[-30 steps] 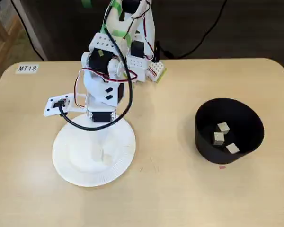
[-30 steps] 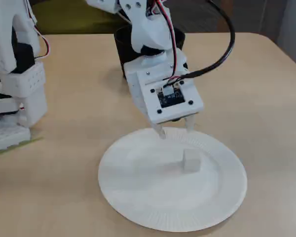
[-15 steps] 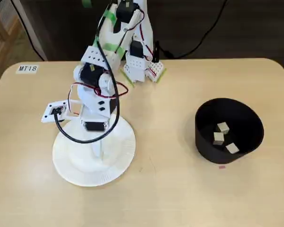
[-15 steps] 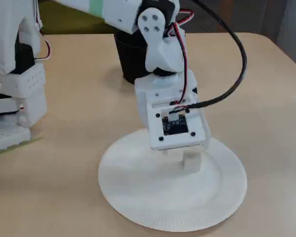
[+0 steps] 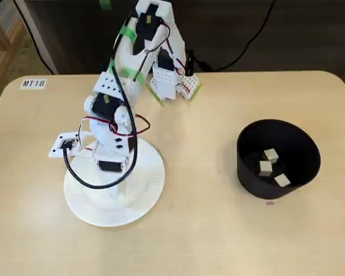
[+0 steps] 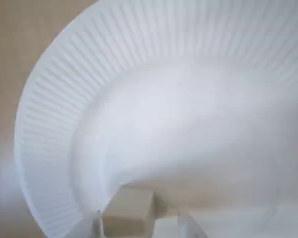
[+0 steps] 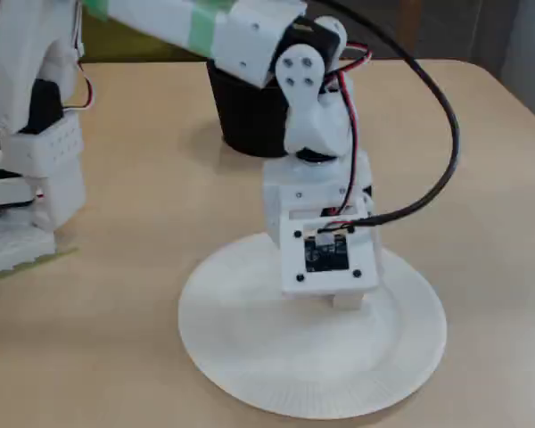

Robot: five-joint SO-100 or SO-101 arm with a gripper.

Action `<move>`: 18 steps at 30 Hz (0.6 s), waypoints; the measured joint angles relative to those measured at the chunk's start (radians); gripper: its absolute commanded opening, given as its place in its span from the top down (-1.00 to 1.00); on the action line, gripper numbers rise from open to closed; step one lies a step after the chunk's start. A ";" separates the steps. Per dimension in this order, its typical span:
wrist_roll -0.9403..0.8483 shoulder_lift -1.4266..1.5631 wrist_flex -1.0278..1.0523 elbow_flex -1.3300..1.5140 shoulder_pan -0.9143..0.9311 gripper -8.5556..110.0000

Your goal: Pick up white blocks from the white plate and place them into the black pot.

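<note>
One white block [image 6: 128, 209] lies on the white plate [image 6: 64, 99], at the bottom of the wrist view. My gripper [image 6: 141, 227] is open and low over it, one finger [image 6: 96, 225] against the block's left side and the other [image 6: 187, 226] a small gap off its right side. In a fixed view from the side, the gripper [image 7: 332, 301] reaches down to the plate [image 7: 250, 357] and the block [image 7: 349, 301] peeks out under the wrist camera mount. From above, the arm hides the block on the plate [image 5: 80, 207]. The black pot [image 5: 247, 167] holds three white blocks [image 5: 266, 167].
The arm's base [image 5: 172, 80] stands at the table's back edge and also shows at the left in the side view [image 7: 27, 169]. The pot [image 7: 241, 116] sits right behind the arm there. A label [image 5: 33, 83] marks the back left corner.
The gripper has come down from close above the plate to the plate surface, moving over the block until its fingers straddle it. The pot and its blocks have not moved.
</note>
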 measured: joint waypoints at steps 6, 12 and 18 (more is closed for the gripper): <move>0.048 -0.063 0.000 -0.057 -0.009 0.90; 0.063 -0.084 0.000 -0.089 -0.009 0.90; 0.087 -0.044 -0.002 -0.089 -0.003 0.90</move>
